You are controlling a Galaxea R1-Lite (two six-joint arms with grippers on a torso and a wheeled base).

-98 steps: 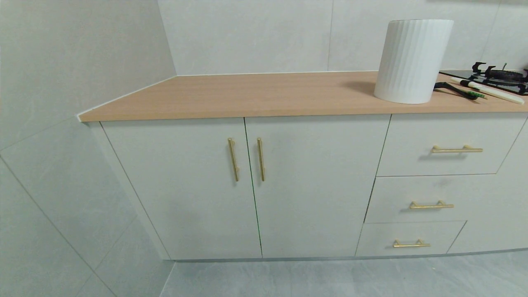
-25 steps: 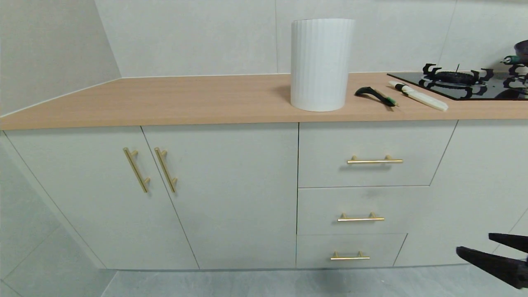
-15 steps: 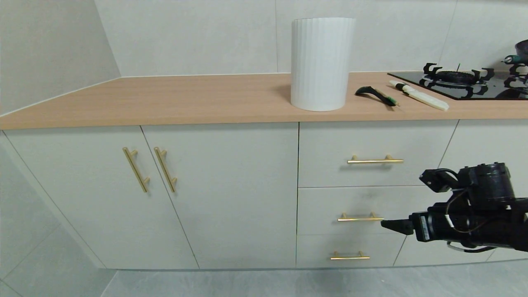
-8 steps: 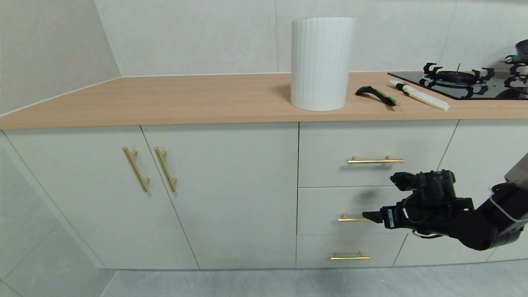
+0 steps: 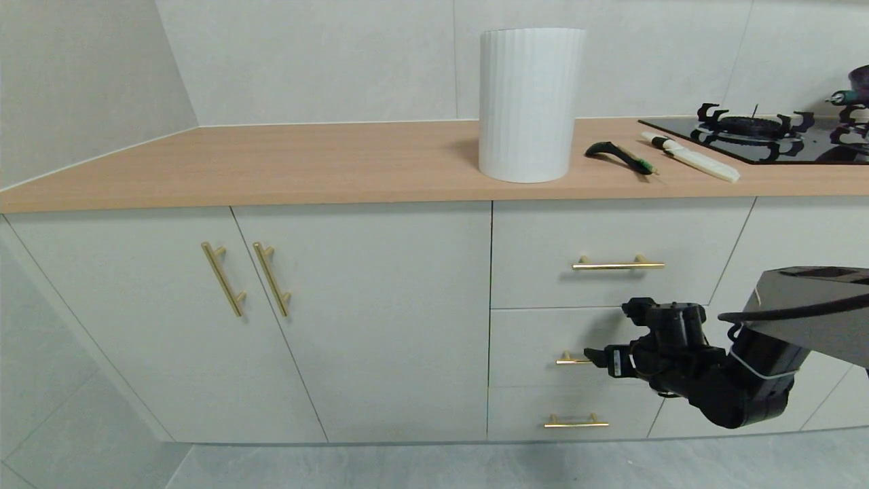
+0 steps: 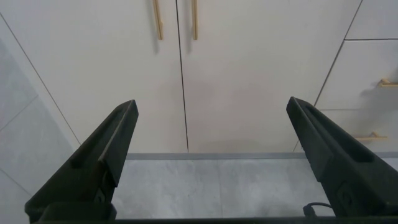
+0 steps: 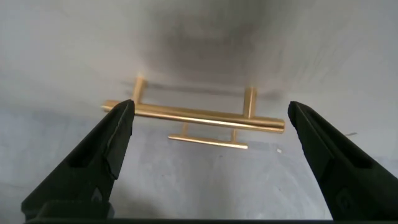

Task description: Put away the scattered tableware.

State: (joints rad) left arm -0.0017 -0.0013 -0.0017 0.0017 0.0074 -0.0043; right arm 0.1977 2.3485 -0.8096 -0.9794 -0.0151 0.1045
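On the wooden counter [image 5: 305, 163] a tall white ribbed container [image 5: 526, 102] stands. To its right lie a black utensil with a green handle [image 5: 618, 155] and a long white utensil [image 5: 689, 156]. My right gripper [image 5: 597, 355] is low in front of the drawers, its tips at the gold handle of the middle drawer [image 5: 569, 360]. In the right wrist view the right gripper [image 7: 210, 112] is open, its two fingers on either side of that handle [image 7: 193, 116] without touching it. My left gripper [image 6: 211, 109] is open and holds nothing, facing the cabinet doors near the floor.
A black gas hob [image 5: 753, 132] sits at the counter's right end. Below the counter are two cabinet doors with gold handles [image 5: 248, 278] and three drawers; the top drawer handle [image 5: 618, 265] and bottom drawer handle [image 5: 576, 424] are free. Grey floor [image 6: 205, 186] lies below.
The head view first swung right along the counter. My right arm then came in lower from the right and moved left until its open fingers reached the middle drawer handle.
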